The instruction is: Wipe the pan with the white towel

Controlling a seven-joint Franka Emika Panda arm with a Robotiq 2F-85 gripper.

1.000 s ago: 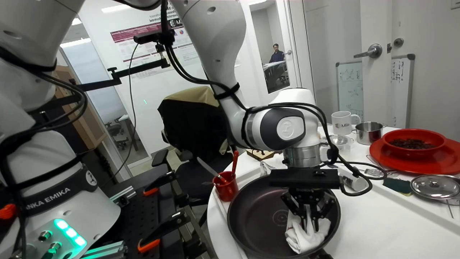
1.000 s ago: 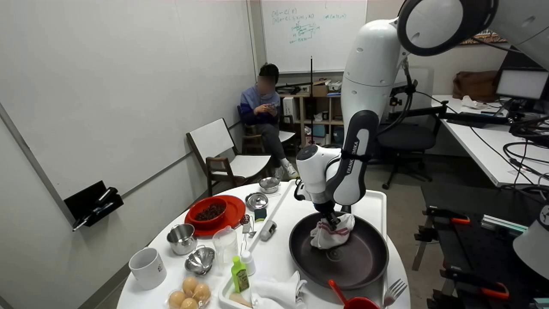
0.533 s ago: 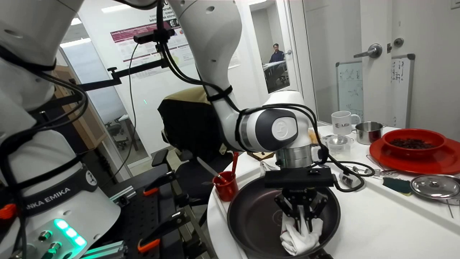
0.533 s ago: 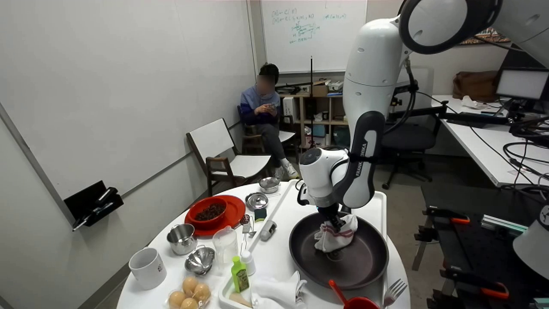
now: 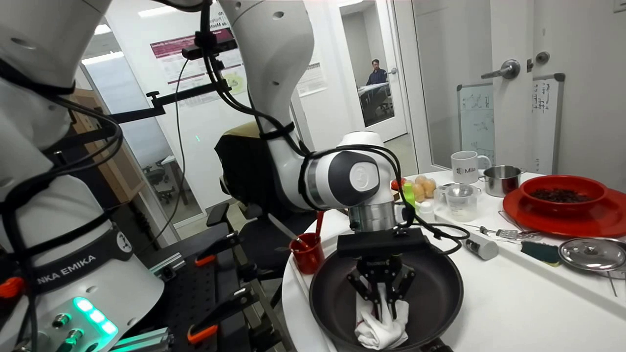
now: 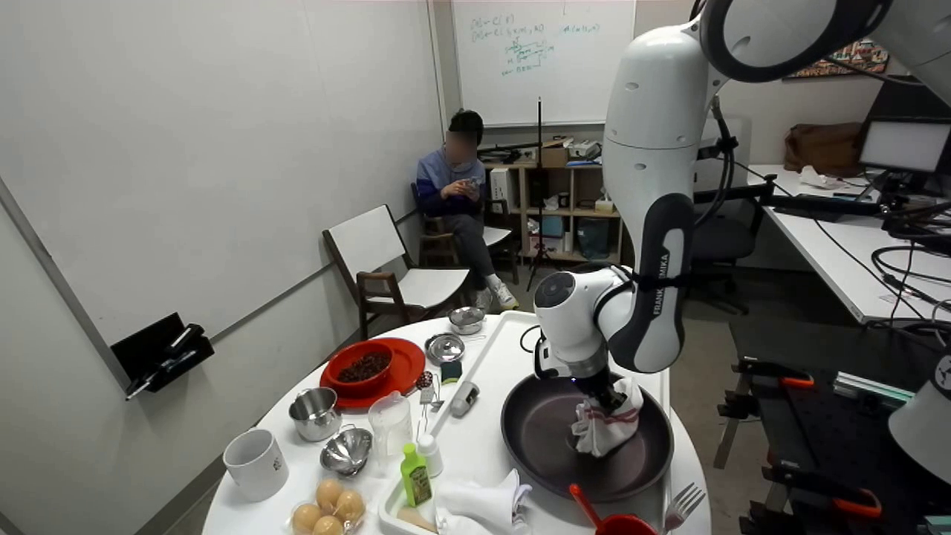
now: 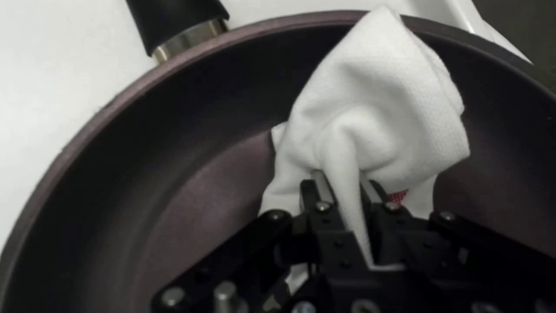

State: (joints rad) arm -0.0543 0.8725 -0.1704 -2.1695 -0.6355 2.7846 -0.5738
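Note:
The white towel with red stripes is bunched up inside the dark pan; it shows in both exterior views [image 5: 384, 330] [image 6: 605, 429] and in the wrist view [image 7: 382, 95]. The round pan [image 5: 337, 298] also shows in an exterior view [image 6: 594, 475] and in the wrist view [image 7: 208, 204]. My gripper [image 7: 343, 178] points down into the pan, its fingers closed around a fold of the towel; it also shows in both exterior views [image 5: 385, 313] [image 6: 613, 401]. The towel's lower part appears to rest on the pan floor. Its underside is hidden.
The black pan handle [image 7: 178, 21] sticks out over the pan's rim. A red cup with utensils [image 5: 308, 256] stands close beside the pan. A folded white cloth [image 6: 479, 505], a green bottle [image 6: 414, 475] and a grey cylinder [image 5: 481, 247] lie or stand around it.
My gripper, with the towel in it, has moved across the pan towards the robot's base side. The pan has stayed in place.

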